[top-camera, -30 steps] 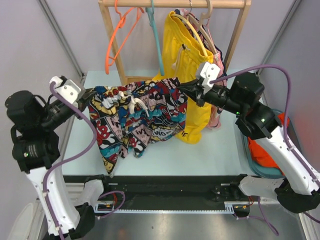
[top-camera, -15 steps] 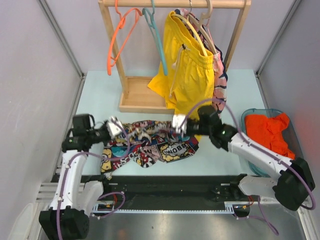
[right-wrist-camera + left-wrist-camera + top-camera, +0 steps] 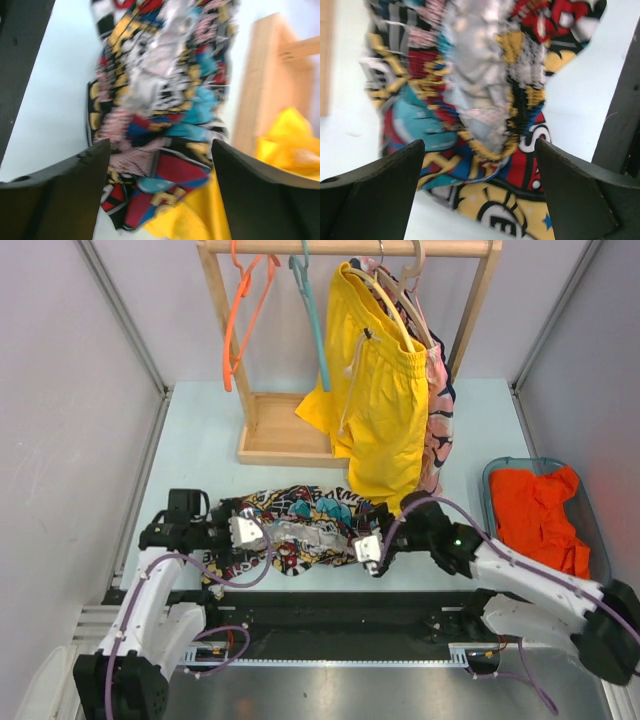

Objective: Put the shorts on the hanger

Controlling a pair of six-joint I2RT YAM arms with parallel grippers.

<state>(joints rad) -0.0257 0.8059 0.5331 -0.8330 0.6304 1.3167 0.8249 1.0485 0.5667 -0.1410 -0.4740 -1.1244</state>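
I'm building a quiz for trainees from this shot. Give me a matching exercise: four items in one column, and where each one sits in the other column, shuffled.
1. comic-print shorts
2. teal hanger
3. yellow shorts
4. orange cloth

A. in the tub on the right
B. hooked on the rail, nothing on it
C. lying on the table
D. hanging below the rail

Pairs: 1-C, 2-B, 3-D, 4-A

Pale blue counter [image 3: 200, 440], bearing crumpled shorts [image 3: 300, 525] in a heap at 6 o'clock. Wooden rack base [image 3: 285, 430] standing toward 12, near the shorts but apart. Bin [image 3: 488, 495] sitting at 4, against the edge.
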